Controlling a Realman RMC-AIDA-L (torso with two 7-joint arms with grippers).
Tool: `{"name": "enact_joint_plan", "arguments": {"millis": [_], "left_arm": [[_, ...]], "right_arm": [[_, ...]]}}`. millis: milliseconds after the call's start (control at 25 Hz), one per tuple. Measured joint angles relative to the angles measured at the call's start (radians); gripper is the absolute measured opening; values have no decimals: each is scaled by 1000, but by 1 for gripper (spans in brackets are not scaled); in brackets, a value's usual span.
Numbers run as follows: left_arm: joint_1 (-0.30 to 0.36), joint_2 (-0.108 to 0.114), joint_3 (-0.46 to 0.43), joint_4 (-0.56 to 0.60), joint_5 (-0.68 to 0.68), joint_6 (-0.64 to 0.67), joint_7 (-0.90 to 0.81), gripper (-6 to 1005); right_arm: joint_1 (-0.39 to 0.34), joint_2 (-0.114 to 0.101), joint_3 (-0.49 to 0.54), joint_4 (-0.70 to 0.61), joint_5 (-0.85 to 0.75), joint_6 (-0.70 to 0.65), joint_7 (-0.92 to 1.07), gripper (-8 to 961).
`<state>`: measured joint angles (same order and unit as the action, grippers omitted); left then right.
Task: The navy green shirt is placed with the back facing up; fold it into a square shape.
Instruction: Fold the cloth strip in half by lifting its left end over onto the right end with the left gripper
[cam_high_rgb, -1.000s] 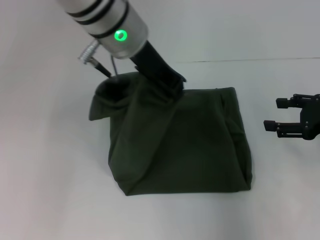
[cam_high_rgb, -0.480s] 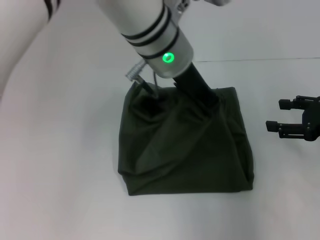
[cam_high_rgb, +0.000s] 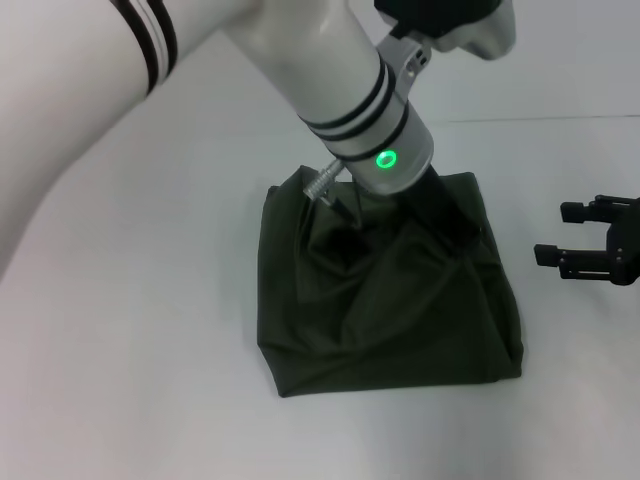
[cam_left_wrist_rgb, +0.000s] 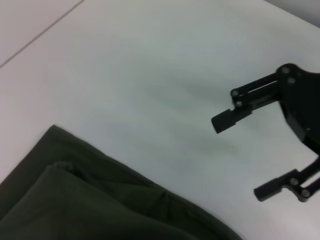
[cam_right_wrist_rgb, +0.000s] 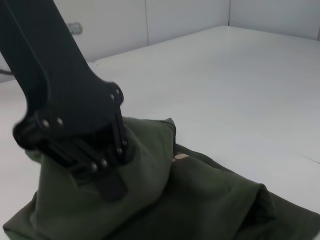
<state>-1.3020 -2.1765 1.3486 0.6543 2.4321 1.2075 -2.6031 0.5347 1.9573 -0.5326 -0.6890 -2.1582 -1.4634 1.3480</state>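
Observation:
The navy green shirt (cam_high_rgb: 380, 320) lies as a rumpled, roughly square bundle on the white table, plain side showing. My left gripper (cam_high_rgb: 455, 218) is down at the bundle's far right corner, shut on a raised fold of the cloth. The right wrist view shows it (cam_right_wrist_rgb: 107, 182) pinching that fold, which stands up from the shirt (cam_right_wrist_rgb: 210, 205). A small cream patch (cam_right_wrist_rgb: 180, 156) peeks from a crease. My right gripper (cam_high_rgb: 553, 233) hovers open just off the shirt's right edge, apart from the cloth. In the left wrist view it (cam_left_wrist_rgb: 240, 157) stands beyond the shirt's edge (cam_left_wrist_rgb: 75, 200).
The white table (cam_high_rgb: 130, 350) surrounds the shirt on all sides. My left forearm (cam_high_rgb: 300, 60) reaches in from the upper left and hangs over the table's far-left part. A seam line (cam_high_rgb: 560, 118) runs across the back.
My left gripper has swept right across the shirt, dragging the left fold over with it. The bundle is narrower and its left flap is gone. The right gripper has stayed put.

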Motion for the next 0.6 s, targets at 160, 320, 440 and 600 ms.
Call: {"name": "enact_joint_plan", "arguments": {"millis": [160, 320, 440, 600], "left_arm": [[-7, 0, 24, -61, -52, -61, -5, 91], [-2, 0, 23, -79, -104, -92, 0, 114], [2, 0, 24, -93, -141, -113, 8, 202], [25, 0, 22, -92, -208, -127, 41, 397]], "right_arm": [[-1, 0, 0, 0, 0, 0, -1, 818], [-3, 0, 0, 0, 0, 2, -1, 818], [-4, 0, 0, 0, -1, 3, -6, 818], [-7, 0, 0, 2, -2, 4, -10, 818]]}}
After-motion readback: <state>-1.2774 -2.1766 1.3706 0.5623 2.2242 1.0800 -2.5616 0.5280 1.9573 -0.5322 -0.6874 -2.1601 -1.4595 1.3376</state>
